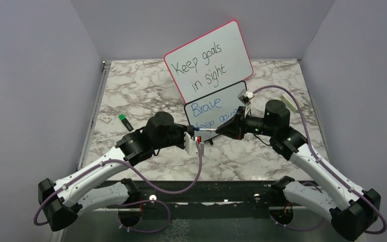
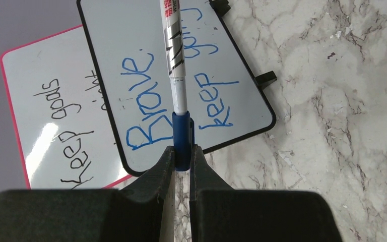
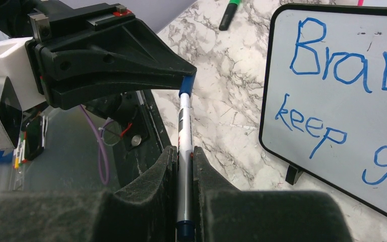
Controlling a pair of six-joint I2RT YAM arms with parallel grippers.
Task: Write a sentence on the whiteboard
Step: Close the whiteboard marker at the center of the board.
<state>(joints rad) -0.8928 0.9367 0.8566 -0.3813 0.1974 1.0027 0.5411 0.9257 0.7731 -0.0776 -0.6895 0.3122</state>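
Since the sentence [image 2: 151, 108] "Brave. keep going" stood complete in blue on the whiteboard [image 2: 126, 30], which leaned on the marble table [image 1: 146, 91] just in front of the pink-framed board [image 1: 209, 63], the writing looked done and only capping the marker [image 2: 174, 50] seemed left. The right gripper [image 3: 184, 156] pinched the marker's barrel and the left gripper [image 2: 182, 154] pinched its blue cap [image 2: 182, 138], near the board. Whether the cap sat fully home could not be told, and the grippers hid part of the lower line in the top view.
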